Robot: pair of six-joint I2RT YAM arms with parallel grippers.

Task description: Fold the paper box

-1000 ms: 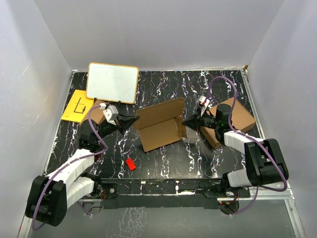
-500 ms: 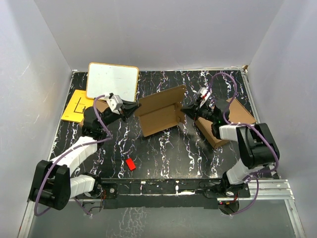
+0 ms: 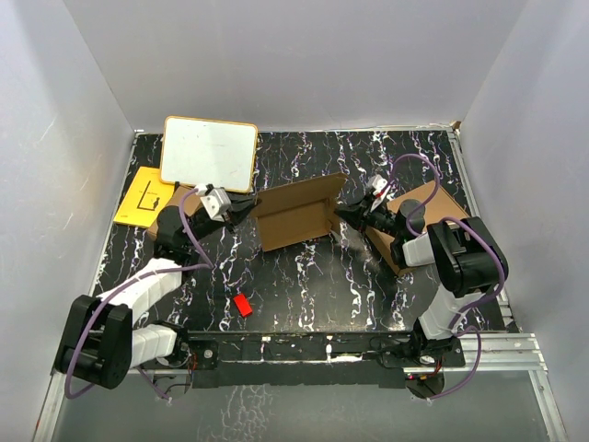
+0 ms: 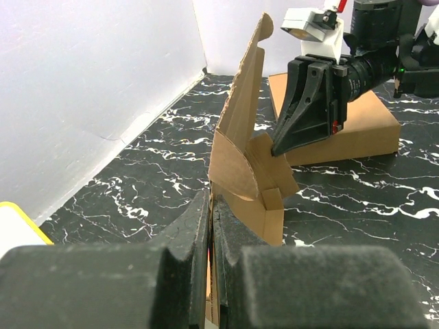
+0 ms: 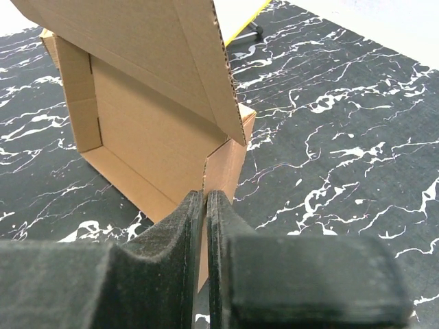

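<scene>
A black marbled table (image 3: 304, 295) fills a white-walled booth, with a whiteboard (image 3: 209, 153) at its far left and a plain, thicker brown box (image 3: 446, 216) at its right. At the middle of the table stands the paper box (image 3: 294, 214), a shallow brown tray tipped up on edge with its hinged lid raised above it. The left gripper (image 3: 245, 208) is clamped tight on the thin cardboard at the box's left end. The right gripper (image 3: 345, 214) is pinched closed on the right side wall, near a corner. A small red block (image 3: 242, 305) lies well apart, nearer the arms. The lid looks not yet closed. To fold it well, both pinches should travel together and level, so the card bends along its crease rather than twisting or tearing, with the side flaps tucked inside first.
</scene>
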